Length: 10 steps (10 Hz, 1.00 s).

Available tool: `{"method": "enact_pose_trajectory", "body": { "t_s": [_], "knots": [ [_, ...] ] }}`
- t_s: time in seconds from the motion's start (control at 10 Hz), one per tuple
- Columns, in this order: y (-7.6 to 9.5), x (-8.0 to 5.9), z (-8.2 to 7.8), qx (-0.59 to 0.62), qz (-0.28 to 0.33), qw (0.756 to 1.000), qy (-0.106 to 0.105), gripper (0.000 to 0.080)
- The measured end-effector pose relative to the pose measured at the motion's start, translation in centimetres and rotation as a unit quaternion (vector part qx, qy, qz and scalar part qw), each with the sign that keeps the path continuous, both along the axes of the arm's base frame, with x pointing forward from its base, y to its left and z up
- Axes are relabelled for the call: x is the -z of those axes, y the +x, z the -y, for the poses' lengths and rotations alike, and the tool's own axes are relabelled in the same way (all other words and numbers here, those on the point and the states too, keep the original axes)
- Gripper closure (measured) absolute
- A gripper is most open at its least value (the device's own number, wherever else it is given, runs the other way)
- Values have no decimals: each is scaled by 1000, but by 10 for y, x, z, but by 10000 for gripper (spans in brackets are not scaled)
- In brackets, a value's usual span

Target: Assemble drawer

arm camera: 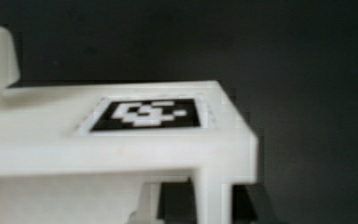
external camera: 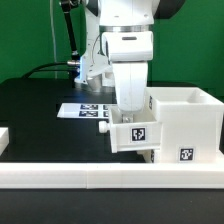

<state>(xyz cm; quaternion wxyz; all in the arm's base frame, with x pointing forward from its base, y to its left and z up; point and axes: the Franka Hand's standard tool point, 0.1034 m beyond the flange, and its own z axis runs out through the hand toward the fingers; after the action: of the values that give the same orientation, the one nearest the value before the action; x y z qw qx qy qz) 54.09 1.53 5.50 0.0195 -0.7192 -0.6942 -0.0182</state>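
End effector [external camera: 131,108] down on a tagged white tray [external camera: 132,132] — gripping it. Tray sits against the casing [external camera: 186,122], on its exterior view's left side. Marker board [external camera: 88,110] behind on black tabletop [external camera: 35,110] — white rail [external camera: 100,180] in front.

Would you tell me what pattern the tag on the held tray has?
Black-and-white square blocks on the tag, clearest in the wrist view.
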Motion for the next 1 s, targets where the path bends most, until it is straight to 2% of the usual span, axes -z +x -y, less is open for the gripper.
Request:
{"method": "enact_pose_trajectory", "body": {
  "t_s": [0.2,0.5,0.7,0.8,0.9,1.0],
  "knots": [
    [4,0,1,-62,12,998,-8,757],
    [8,-3,-2,-75,14,997,-25,757],
    [8,-2,-1,-72,14,997,-25,757],
    [8,-3,-1,-72,14,997,-25,532],
    [11,-7,-1,-65,18,997,-25,532],
    [14,-16,-1,-64,23,997,-28,397]
  ]
}}
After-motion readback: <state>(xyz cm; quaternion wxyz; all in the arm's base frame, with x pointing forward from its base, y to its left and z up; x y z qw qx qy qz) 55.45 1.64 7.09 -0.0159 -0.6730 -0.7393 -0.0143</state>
